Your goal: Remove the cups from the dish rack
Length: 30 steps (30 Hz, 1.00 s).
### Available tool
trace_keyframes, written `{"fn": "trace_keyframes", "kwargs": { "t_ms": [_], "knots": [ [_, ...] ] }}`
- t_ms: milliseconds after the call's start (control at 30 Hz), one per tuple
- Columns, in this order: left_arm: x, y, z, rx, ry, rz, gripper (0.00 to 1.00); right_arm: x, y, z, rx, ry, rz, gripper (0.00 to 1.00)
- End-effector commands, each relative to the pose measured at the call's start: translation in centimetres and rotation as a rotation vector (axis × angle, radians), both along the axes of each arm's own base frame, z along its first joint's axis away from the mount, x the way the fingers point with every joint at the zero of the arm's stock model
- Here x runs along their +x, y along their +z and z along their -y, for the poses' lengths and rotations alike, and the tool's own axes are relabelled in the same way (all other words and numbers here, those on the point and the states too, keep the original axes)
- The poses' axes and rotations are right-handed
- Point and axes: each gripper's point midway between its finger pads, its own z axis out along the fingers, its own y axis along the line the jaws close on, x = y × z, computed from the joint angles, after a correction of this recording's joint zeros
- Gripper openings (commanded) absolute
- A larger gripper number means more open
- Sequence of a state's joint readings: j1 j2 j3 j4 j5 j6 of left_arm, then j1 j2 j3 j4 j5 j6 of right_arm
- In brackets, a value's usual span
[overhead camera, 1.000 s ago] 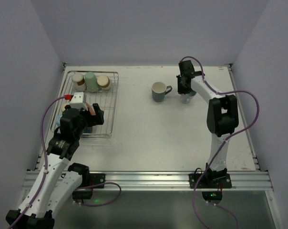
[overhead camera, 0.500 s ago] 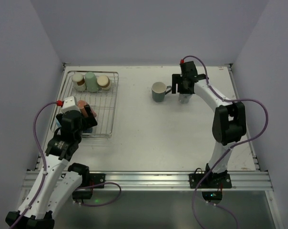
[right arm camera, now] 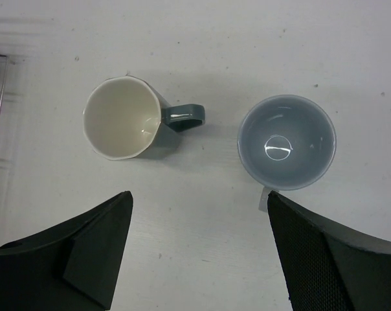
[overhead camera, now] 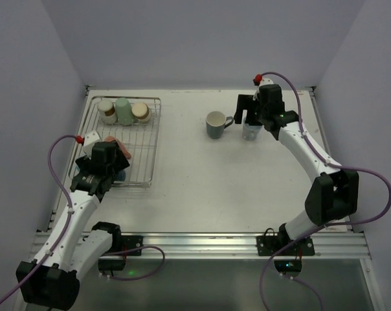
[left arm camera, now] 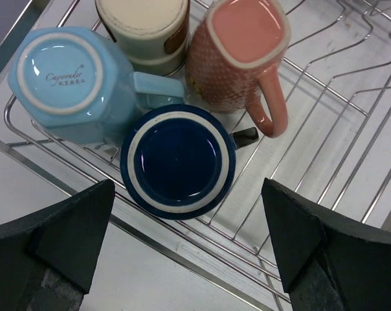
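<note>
While the left gripper is hovering with its jaws spread wide over the near corner of the dish rack, the upturned navy cup is sitting beneath it, just beside the light blue mug and the salmon mug. The right gripper is hanging wide open above the table, where the grey-green mug and the grey mug are standing upright, apart.

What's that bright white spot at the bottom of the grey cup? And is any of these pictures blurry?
Right wrist view: the spot is glare from a light above, on the glossy bottom of the grey cup; shadows are soft and everything is sharp. Left wrist view: also sharp, with a faint sheen on the navy cup. Top view: even light, weak shadows, small things lack detail.
</note>
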State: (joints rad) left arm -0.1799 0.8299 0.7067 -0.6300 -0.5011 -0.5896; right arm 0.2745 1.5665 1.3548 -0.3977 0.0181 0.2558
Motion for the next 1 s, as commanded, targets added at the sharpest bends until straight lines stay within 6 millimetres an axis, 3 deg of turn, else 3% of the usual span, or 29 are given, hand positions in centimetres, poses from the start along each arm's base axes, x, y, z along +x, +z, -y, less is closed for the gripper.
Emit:
{"fn": "trace_keyframes", "kwargs": {
  "t_ms": [0,200,333,533,600,733,867,900,967],
  "knots": [
    [0.9,-0.1,-0.8,-0.035,0.068,0.028,1.0,-0.4,2.1,-0.9,0.06,0.034,0.06,0.87],
    [1.5,-3.2,-0.7,-0.094,0.06,-0.046,0.98,-1.2,3.7,-1.8,0.111,0.083,0.096,0.89],
    [2.2,-3.3,-1.0,-0.092,0.06,-0.052,0.97,-1.7,4.7,-2.0,0.128,0.095,0.127,0.9],
    [2.6,-4.3,-0.7,-0.105,0.047,-0.069,0.85,-2.5,6.3,-1.8,0.141,0.099,0.171,0.9],
    [2.5,-4.7,-0.6,-0.112,0.042,-0.071,0.74,-2.8,6.9,-1.7,0.148,0.099,0.185,0.91],
    [2.4,-4.0,-0.1,-0.127,0.015,-0.046,0.41,-3.8,8.2,-2.0,0.179,0.119,0.213,0.92],
    [2.6,-0.2,0.9,-0.152,-0.057,0.045,0.24,-5.7,10.4,-3.3,0.288,0.175,0.265,0.99],
    [2.6,1.0,1.2,-0.162,-0.079,0.064,0.2,-6.6,11.7,-3.7,0.321,0.199,0.297,0.99],
    [2.3,2.7,1.8,-0.173,-0.12,0.103,0.13,-7.9,12.9,-5.2,0.398,0.264,0.32,0.99]
  ]
}}
